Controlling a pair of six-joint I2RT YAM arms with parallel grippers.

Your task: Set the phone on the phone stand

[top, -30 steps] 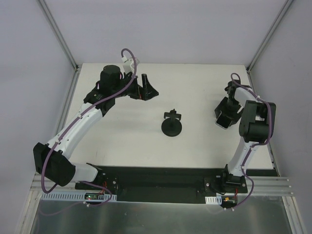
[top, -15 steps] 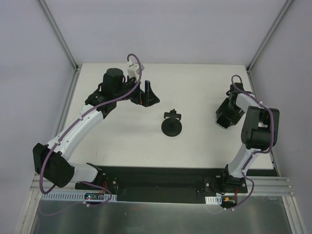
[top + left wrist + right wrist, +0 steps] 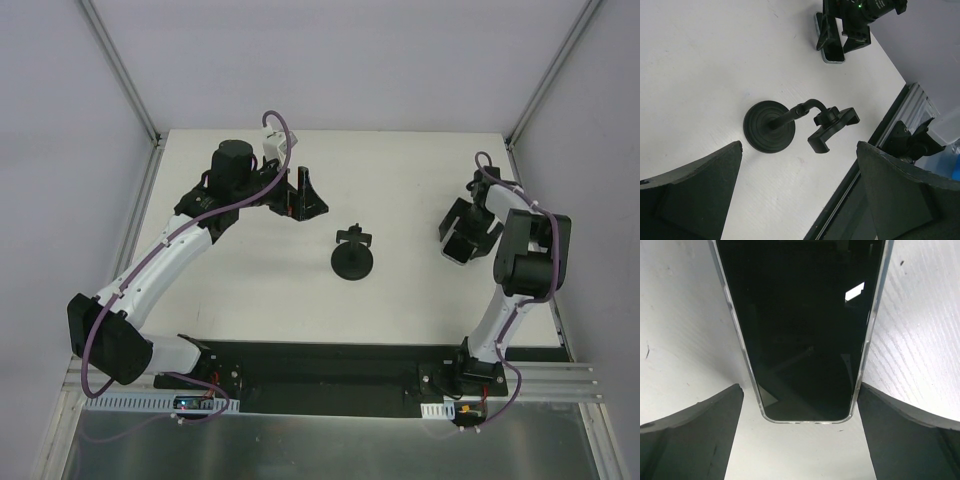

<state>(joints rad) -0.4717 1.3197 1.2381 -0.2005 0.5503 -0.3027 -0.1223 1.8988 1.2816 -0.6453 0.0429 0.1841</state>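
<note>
The phone (image 3: pixel 800 325), a glossy black slab with a silvery edge, lies flat on the white table at the right. My right gripper (image 3: pixel 800 388) stands open over its near end, one finger on each side; the right finger sits close to the edge and the left finger stands clear of it. From above, the right gripper (image 3: pixel 462 232) covers most of the phone (image 3: pixel 457 253). The phone stand (image 3: pixel 352 255) stands mid-table, with a round base (image 3: pixel 770 125) and a clamp (image 3: pixel 832 129) on top. My left gripper (image 3: pixel 303 192) hangs open and empty, back-left of the stand.
A black rail (image 3: pixel 330 365) runs along the table's near edge, holding both arm bases. Grey walls with metal posts (image 3: pixel 125 75) close in the left, back and right sides. The table (image 3: pixel 400 170) is white.
The left gripper has moved a little toward the table's near edge. The right gripper's jaws have opened a little wider, still over the phone.
</note>
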